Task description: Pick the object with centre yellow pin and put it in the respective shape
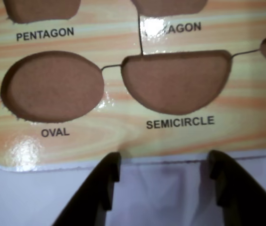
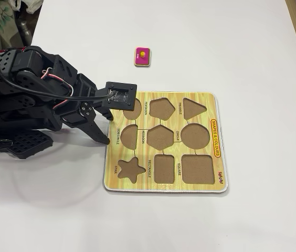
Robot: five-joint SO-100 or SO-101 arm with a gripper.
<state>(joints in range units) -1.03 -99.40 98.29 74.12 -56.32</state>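
- The pincer (image 1: 163,176) is part open in the wrist view, its two dark fingers well apart with only bare white desk (image 2: 232,47) between them; it holds nothing.
- In that view the fingertips (image 1: 112,165) sit just short of the edge of the yellow shape board (image 1: 123,141), close by the cutouts labelled OVAL (image 1: 53,87) and SEMICIRCLE (image 1: 178,82).
- In the fixed view the black arm (image 2: 38,89) reaches in from the left, the pincer (image 2: 102,125) hanging at the board's left edge (image 2: 108,173).
- The pink piece with the yellow knob (image 2: 143,56) lies flat on the desk beyond the board's far edge, well apart from the pincer.
- The RECTANGLE cutout (image 2: 165,168) is empty, in the board's near row between the star cutout (image 2: 131,169) and the SQUARE cutout (image 2: 197,168).
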